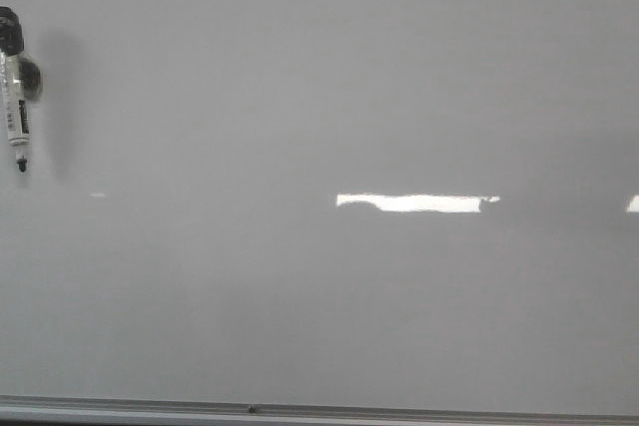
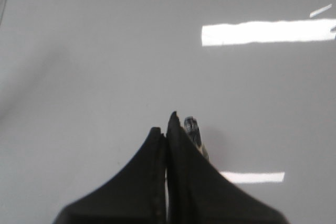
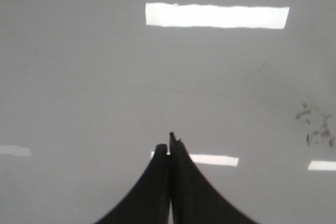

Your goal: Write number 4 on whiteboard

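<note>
The whiteboard (image 1: 329, 97) fills the front view, glossy grey-white and bare; no number 4 shows on it. A marker (image 1: 14, 97) with a black top and a dark tip pointing down hangs over the board at the far left, casting a shadow. In the left wrist view my left gripper (image 2: 165, 125) has its jaws pressed together over the board (image 2: 105, 51), and the marker's black top shows beyond one finger, not between the jaws. My right gripper (image 3: 168, 144) is shut and empty over the board (image 3: 79, 77); it does not show in the front view.
A thin metal edge strip (image 1: 300, 410) runs along the board's near edge. Bright rectangular light reflections (image 1: 414, 203) lie on the board. Faint dark smudges (image 3: 315, 125) mark the board in the right wrist view.
</note>
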Controlling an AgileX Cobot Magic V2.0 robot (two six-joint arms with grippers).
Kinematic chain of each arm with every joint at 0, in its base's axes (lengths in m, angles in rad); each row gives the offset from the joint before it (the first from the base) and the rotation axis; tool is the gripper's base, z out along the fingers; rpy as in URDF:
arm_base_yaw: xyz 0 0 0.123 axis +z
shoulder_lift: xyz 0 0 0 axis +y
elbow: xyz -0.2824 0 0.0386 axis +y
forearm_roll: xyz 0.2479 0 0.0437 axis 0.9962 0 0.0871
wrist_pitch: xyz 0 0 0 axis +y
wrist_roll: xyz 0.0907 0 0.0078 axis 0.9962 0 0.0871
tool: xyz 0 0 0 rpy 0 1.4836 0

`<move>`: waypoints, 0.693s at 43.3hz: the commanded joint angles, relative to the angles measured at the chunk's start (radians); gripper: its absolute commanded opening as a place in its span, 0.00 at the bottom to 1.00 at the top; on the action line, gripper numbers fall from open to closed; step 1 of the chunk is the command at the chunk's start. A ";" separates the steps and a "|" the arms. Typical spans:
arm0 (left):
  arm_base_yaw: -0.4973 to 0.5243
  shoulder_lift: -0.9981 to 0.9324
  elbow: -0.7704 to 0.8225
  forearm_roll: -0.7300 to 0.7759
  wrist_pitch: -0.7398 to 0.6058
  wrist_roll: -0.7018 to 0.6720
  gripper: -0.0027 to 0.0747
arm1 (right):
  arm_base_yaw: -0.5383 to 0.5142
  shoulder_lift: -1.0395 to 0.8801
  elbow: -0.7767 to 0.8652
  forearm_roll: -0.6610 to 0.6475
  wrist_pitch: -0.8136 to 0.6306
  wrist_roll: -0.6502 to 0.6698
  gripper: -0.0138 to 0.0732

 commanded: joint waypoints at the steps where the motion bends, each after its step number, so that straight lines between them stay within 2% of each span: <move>1: -0.007 0.003 -0.151 0.032 -0.005 0.001 0.01 | -0.005 -0.006 -0.140 -0.011 0.004 -0.006 0.08; 17: -0.007 0.205 -0.528 0.040 0.317 0.001 0.01 | -0.005 0.205 -0.543 -0.011 0.352 -0.006 0.08; 22: -0.007 0.276 -0.590 0.040 0.409 0.001 0.01 | -0.005 0.286 -0.612 -0.011 0.439 -0.006 0.08; 30: -0.007 0.357 -0.582 0.040 0.495 0.001 0.01 | -0.005 0.369 -0.615 -0.004 0.545 -0.006 0.08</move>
